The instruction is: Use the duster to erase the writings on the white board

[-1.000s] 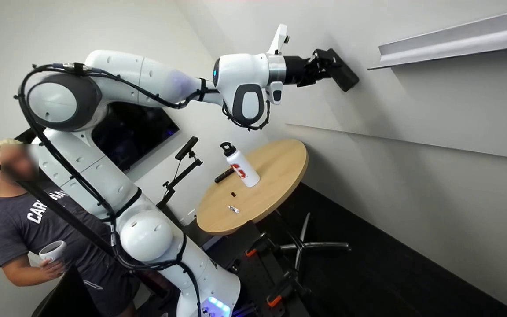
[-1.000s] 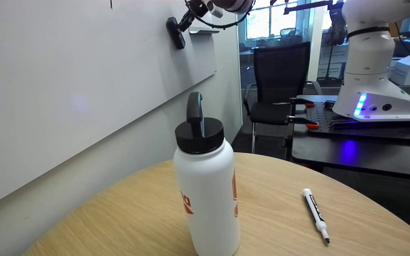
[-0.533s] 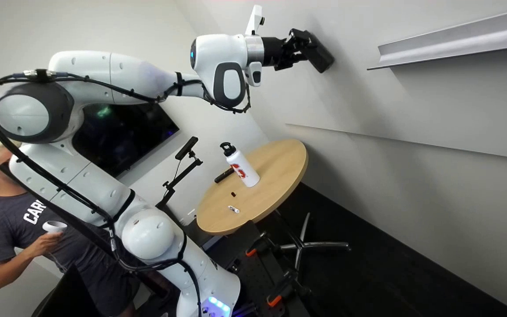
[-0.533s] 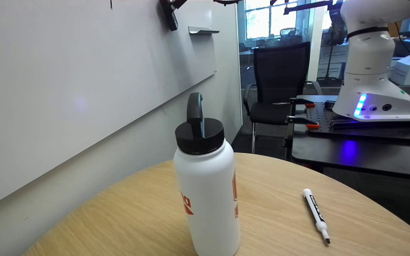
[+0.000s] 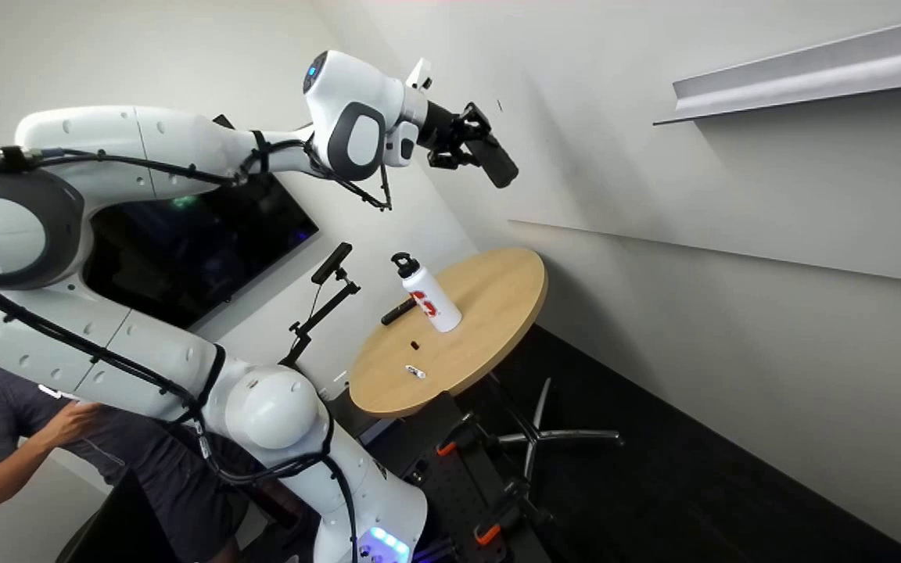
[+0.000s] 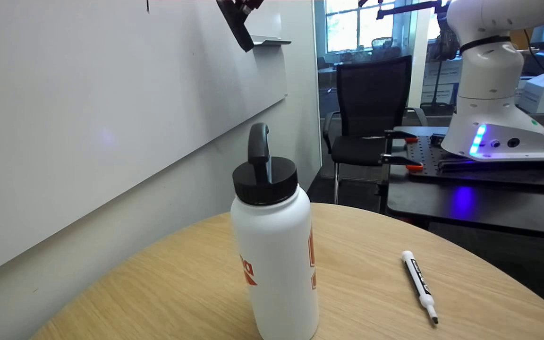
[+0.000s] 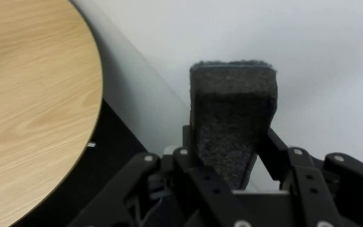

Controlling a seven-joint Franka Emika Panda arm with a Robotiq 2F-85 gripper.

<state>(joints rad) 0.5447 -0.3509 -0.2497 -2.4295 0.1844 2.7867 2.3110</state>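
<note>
Gripper (image 7: 228, 138): clamped on the duster (image 7: 235, 104) from its left and right sides in the wrist view.
Duster: dark block, held tilted in front of the white board (image 5: 771, 180); in an exterior view its lower end stands apart from the surface.
Writings (image 5: 500, 105): a short dark stroke on the white board, near the gripper and to its right in an exterior view.
Ledge (image 5: 810, 70): jutting from the white board at right in an exterior view, well apart from the duster.
Bottle (image 6: 276, 264): white, black-capped, upright on the round table (image 5: 489, 313).
Marker (image 6: 418, 285): white, lying on the round table, right of the bottle in an exterior view, dark tip toward the near side.
Person (image 5: 118, 461): at left in an exterior view, partly hidden by the robot arm (image 5: 161, 352).
</note>
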